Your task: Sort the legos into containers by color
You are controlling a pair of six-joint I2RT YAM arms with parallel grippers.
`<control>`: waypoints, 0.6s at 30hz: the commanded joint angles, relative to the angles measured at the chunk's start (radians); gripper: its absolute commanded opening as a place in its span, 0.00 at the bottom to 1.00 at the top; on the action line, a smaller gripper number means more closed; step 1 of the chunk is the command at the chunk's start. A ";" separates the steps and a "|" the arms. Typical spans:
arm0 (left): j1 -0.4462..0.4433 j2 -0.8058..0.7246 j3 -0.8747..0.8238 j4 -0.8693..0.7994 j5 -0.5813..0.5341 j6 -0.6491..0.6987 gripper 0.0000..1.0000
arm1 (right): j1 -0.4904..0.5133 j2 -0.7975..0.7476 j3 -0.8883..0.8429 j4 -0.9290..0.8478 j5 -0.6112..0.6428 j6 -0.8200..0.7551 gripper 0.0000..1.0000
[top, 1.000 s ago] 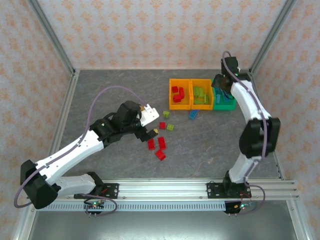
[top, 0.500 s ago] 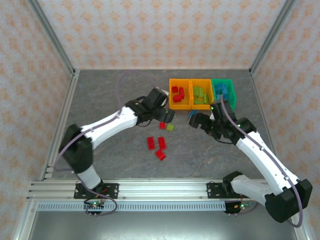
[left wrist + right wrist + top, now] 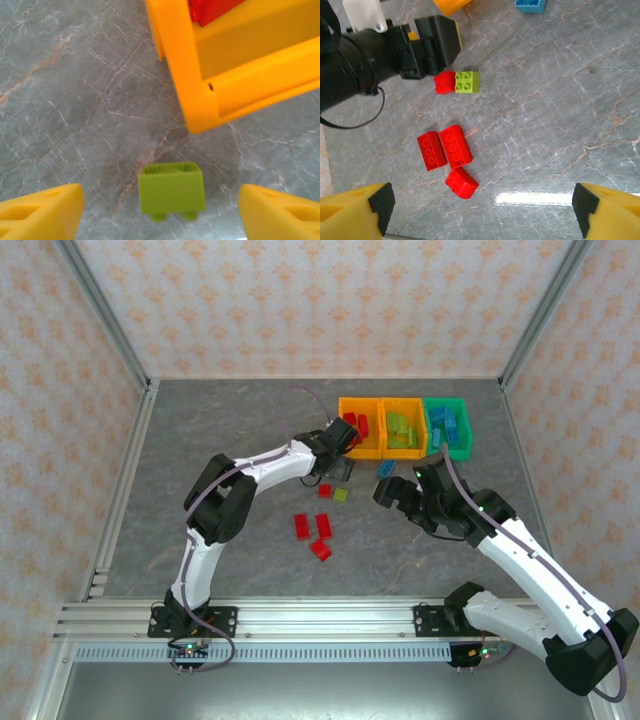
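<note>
A lime green lego (image 3: pixel 171 189) lies on its side on the table, just in front of the corner of the left orange container (image 3: pixel 197 95). My left gripper (image 3: pixel 160 212) is open astride this lego, with a gap on each side. From above, the left gripper (image 3: pixel 340 462) sits at that container's (image 3: pixel 360 430) near corner. The middle orange container (image 3: pixel 403 428) holds green legos and the green container (image 3: pixel 447 427) holds blue ones. My right gripper (image 3: pixel 393 492) (image 3: pixel 480 212) hangs open and empty over the table. Three red legos (image 3: pixel 452 147) lie grouped below it.
A red lego (image 3: pixel 444 82) and a green lego (image 3: pixel 467 81) lie side by side near the left gripper's black body (image 3: pixel 425 47). A blue lego (image 3: pixel 386 469) lies in front of the middle container. The metal frame rails border the table.
The left arm has reached right to the orange container's corner and its jaws have narrowed. The right arm left the green container, moved over mid-table and opened wider.
</note>
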State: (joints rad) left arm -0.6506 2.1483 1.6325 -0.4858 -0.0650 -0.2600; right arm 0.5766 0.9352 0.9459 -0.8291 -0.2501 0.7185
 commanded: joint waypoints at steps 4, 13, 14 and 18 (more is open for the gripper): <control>0.017 0.053 0.062 -0.005 0.034 0.016 0.58 | 0.007 0.002 0.021 -0.043 0.051 0.013 0.94; 0.018 0.072 0.062 -0.020 0.056 0.018 0.39 | 0.015 0.024 0.036 -0.044 0.055 0.014 0.94; 0.017 0.066 0.054 -0.018 0.061 0.015 0.36 | 0.015 0.024 0.037 -0.041 0.057 0.013 0.94; 0.017 -0.030 -0.022 0.023 0.106 -0.016 0.32 | 0.016 0.016 0.041 -0.021 0.061 0.023 0.94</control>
State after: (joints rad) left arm -0.6312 2.1971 1.6539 -0.4690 0.0029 -0.2466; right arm 0.5850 0.9585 0.9512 -0.8490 -0.2241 0.7261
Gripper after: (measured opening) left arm 0.336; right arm 0.934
